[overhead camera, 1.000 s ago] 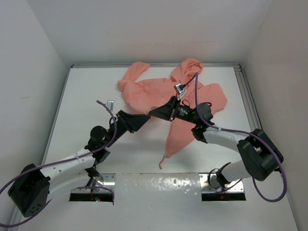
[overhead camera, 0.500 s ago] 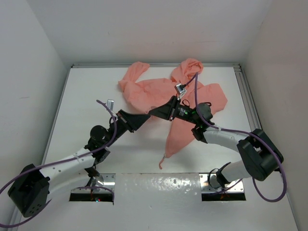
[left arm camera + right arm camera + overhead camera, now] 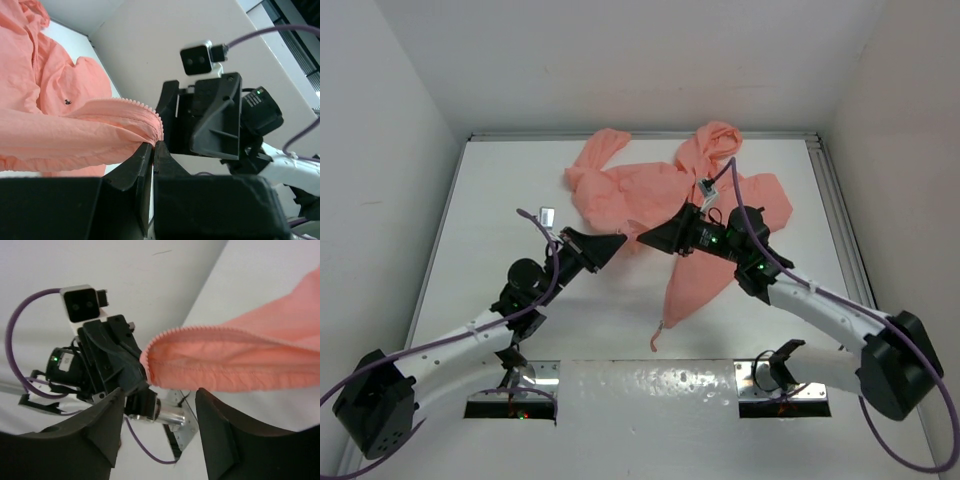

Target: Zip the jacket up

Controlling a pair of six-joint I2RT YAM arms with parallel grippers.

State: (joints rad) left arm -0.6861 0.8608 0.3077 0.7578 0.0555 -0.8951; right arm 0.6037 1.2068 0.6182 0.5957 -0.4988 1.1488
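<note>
— Left gripper (image 3: pixel 154 145) of mine is clamped on a corner of the jacket (image 3: pixel 60 135), right at the end of a row of zipper teeth (image 3: pixel 132 103). My right gripper (image 3: pixel 159 394) faces it nose to nose, fingers spread. That same pink edge passes in front of them, and nothing is pinched.

— And the rest of the garment?

— Spread on the far middle of the table (image 3: pixel 500 200), hood (image 3: pixel 712 140) toward the back wall. One front panel (image 3: pixel 695 285) trails toward the near edge. Only the pinched corner is lifted off the surface.

— So how would you do this step well?

— Hold the left pinch firm and pull the edge taut, so the teeth lie in a straight line. Then bring the right fingers in on the mating edge or the slider, low and square. Close only once fabric sits fully between the pads. A slack hem would likely bunch and jam.

— Can you see the slider?

— No. Neither wrist view shows a slider or pull, and from above both grippers cover the meeting point. I can't pick out the other zipper half among the folds. Whether the cloth brushes my right fingers, I can't tell either.
</note>
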